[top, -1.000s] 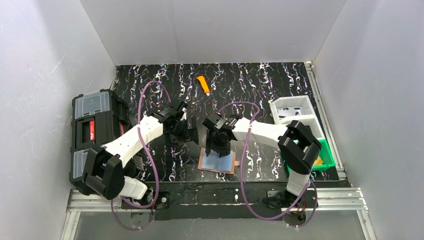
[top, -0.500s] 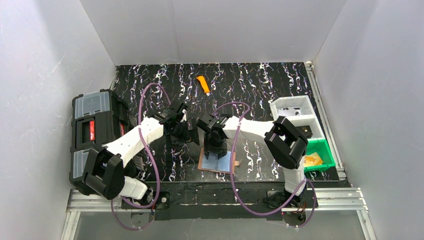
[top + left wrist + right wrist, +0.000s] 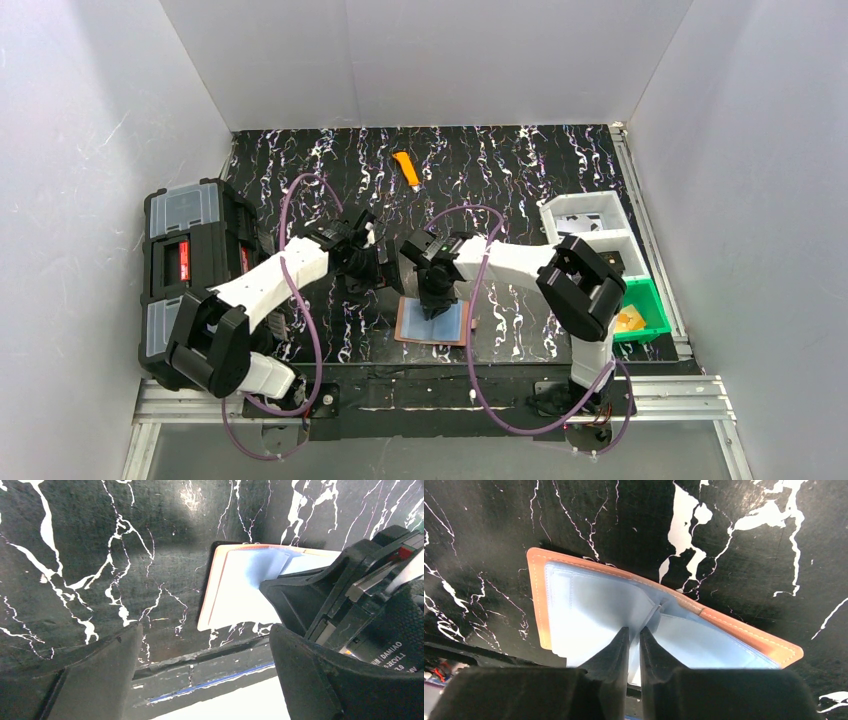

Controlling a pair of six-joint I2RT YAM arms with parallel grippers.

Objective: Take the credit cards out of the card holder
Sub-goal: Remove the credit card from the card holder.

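Observation:
The card holder (image 3: 408, 326) lies open flat near the table's front edge, a brown rim (image 3: 536, 600) around a pale blue inside. My right gripper (image 3: 436, 300) points down onto its middle fold. Its fingers (image 3: 634, 630) are shut on a thin pale blue plastic sleeve (image 3: 651, 617) that stands up from the fold. That lifted blue sleeve (image 3: 267, 562) also shows in the left wrist view, where the card holder (image 3: 235, 600) looks washed out. My left gripper (image 3: 375, 272) hovers just left of the holder, open (image 3: 204, 630) with nothing between its fingers. Something orange-tan shows in the green bin.
A black toolbox (image 3: 190, 265) stands at the left edge. An orange utility knife (image 3: 405, 170) lies at the back. White bins (image 3: 590, 230) and a green bin (image 3: 645, 318) sit on the right. The metal front rail (image 3: 430, 395) runs just below the holder.
My right gripper has settled lower on the holder's fold and closed its fingers from wide to a pinch. The holder stayed in place. My left gripper has barely moved.

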